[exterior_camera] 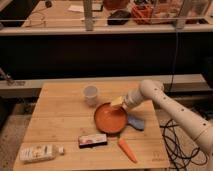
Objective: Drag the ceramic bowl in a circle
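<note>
Gripper (pixel 118 102), hold unclear, above pale wooden table (pixel 60 120) in dim room; just below-left, shallow round orange bowl (pixel 109 120) with darker rim.

Smooth ceramic bowl (pixel 110 120) on a matt wooden table (pixel 57 112), claw (pixel 118 102) at its far rim.
</note>
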`<state>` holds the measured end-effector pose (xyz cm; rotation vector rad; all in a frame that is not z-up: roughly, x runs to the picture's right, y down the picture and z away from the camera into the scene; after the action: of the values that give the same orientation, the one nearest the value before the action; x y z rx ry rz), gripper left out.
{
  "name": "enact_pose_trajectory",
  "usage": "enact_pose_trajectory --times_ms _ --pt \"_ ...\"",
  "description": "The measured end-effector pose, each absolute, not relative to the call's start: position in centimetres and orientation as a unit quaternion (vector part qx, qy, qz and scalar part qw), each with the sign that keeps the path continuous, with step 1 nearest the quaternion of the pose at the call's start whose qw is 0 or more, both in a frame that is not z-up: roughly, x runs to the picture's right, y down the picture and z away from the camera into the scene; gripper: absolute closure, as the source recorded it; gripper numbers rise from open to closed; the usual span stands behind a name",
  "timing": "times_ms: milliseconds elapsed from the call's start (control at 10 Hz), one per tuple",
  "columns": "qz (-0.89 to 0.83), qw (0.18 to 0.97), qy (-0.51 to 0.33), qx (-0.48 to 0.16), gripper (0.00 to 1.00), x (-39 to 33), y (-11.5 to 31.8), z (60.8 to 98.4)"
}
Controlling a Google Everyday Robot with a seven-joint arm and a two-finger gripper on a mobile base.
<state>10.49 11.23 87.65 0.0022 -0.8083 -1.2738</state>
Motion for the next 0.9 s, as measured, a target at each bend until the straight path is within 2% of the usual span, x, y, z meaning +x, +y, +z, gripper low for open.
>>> enact_pose_trajectory --times_ms 100,400,900 --pt "-0.581 0.727 -0.366 -0.003 0.37 10.17 11.17 87.71" --pt "-0.582 0.728 -0.362 -0.011 0.39 10.44 11.29 87.79" --pt "-0.588 0.726 -0.356 -0.027 0.65 10.22 11.36 88.06"
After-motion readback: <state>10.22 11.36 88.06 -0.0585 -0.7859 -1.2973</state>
